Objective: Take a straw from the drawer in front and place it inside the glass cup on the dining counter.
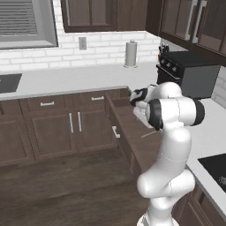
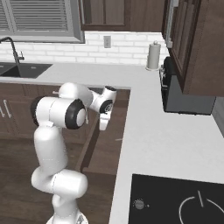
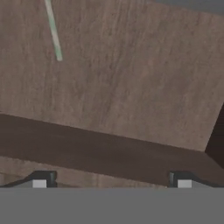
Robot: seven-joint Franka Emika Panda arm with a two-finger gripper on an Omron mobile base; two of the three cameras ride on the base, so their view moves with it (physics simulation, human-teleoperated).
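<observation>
Over the open drawer (image 1: pixel 132 128) hangs the gripper (image 3: pixel 111 181), its camera looking down at the wood floor of the drawer. Its two dark fingertips (image 3: pixel 41 178) stand wide apart at the bottom of the hand view, one near 7 o'clock and one near 5 o'clock, with nothing between them. From the right base view the hand (image 2: pixel 105 114) points down above the drawer's back half, beside the white counter top (image 2: pixel 166 131).

Up at 11 o'clock in the hand view lies the straw (image 3: pixel 53 30), flat on the drawer floor, running off the top edge and well apart from the fingertips. In the left base view it shows as a thin pale line (image 1: pixel 148 133) on the drawer bottom, at about 6 o'clock from the hand.

By my judgement the straw will be very light and thin, a little slippery, and easy to crush or flick away if squeezed hard. A gentle pinch across its width near the middle looks best, so it stays balanced and does not pivot. Lying flat on the wood, it leaves the tips little room to get under it
</observation>
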